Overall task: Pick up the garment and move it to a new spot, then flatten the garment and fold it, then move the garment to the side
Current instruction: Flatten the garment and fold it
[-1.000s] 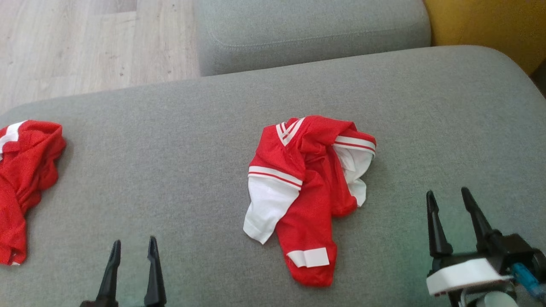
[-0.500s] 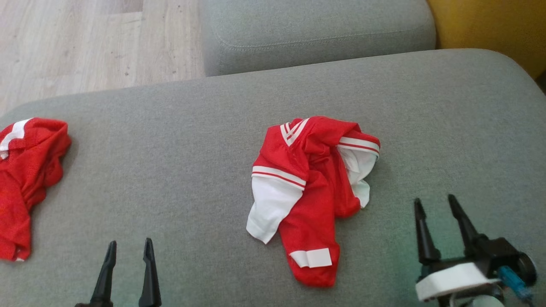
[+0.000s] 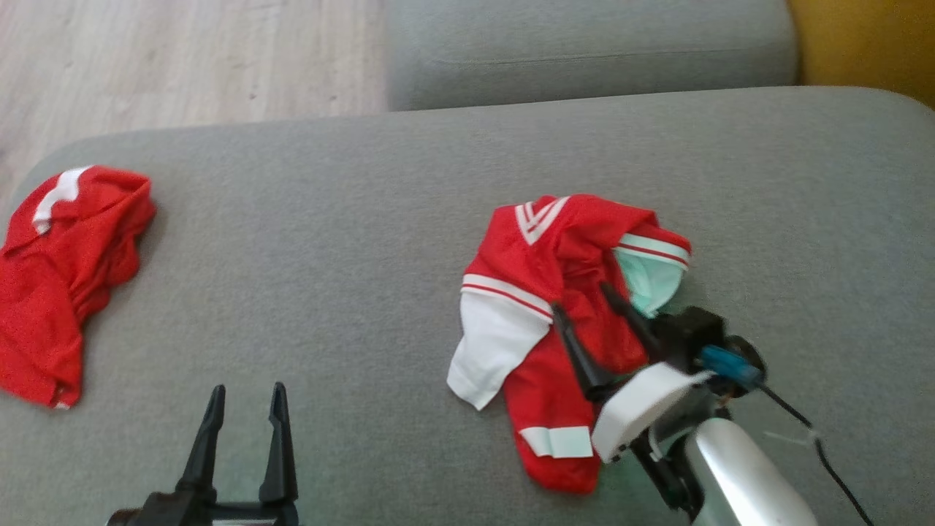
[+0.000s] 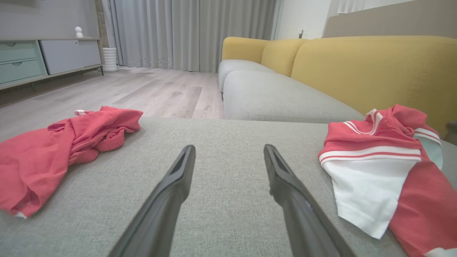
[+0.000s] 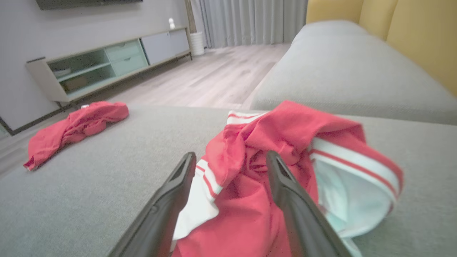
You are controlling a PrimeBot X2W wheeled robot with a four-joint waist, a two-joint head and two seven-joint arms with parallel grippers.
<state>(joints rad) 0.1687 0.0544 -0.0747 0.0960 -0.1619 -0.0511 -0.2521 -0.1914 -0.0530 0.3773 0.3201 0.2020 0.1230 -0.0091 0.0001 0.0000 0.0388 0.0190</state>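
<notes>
Right gripper [image 3: 581, 297] hangs over the crumpled garment [image 3: 537, 252] mid-cushion [image 3: 329, 241], jaws wide, nothing held; best bet: sink onto the raised red fold, pinch deep, lift straight up; left gripper [image 3: 247, 391] open too, well apart.

Here's the garment [image 3: 511, 267], a red mesh jersey with white trim, lying crumpled in a heap on the grey cushion [image 3: 292, 256], right of centre in the head view. It's bunched up, nowhere near flat. The striped V-collar [image 3: 537, 218] sits at the far edge. One white sleeve [image 3: 489, 351] with a red-and-white banded seam spills out to the left, and the other sleeve [image 3: 654, 274] gapes open on the right. A long red fold trails toward the near edge, carrying a white patch [image 3: 559, 442].
</notes>
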